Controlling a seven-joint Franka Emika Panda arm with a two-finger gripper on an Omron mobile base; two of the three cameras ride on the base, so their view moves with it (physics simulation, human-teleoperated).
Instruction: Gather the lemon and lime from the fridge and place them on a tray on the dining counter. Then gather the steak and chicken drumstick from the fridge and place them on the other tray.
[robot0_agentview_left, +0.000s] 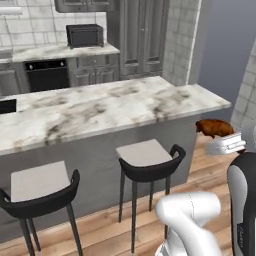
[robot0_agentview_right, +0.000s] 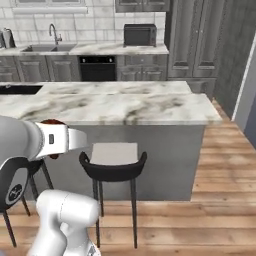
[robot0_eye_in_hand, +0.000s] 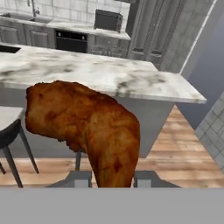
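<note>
A browned chicken drumstick hangs close in front of the hand camera, and my gripper is shut on its thin lower end. From the left base view the drumstick sits above the white hand, off the right end of the dining counter and below its top. A sliver of the drumstick shows over my forearm in the right base view. The white marble dining counter stretches ahead. Lemon, lime, steak, fridge and both trays are out of view.
Two black-backed stools stand against the counter front on the wood floor. A dark flat shape lies at the counter's far left. Behind are the back counter with sink, an oven and a microwave.
</note>
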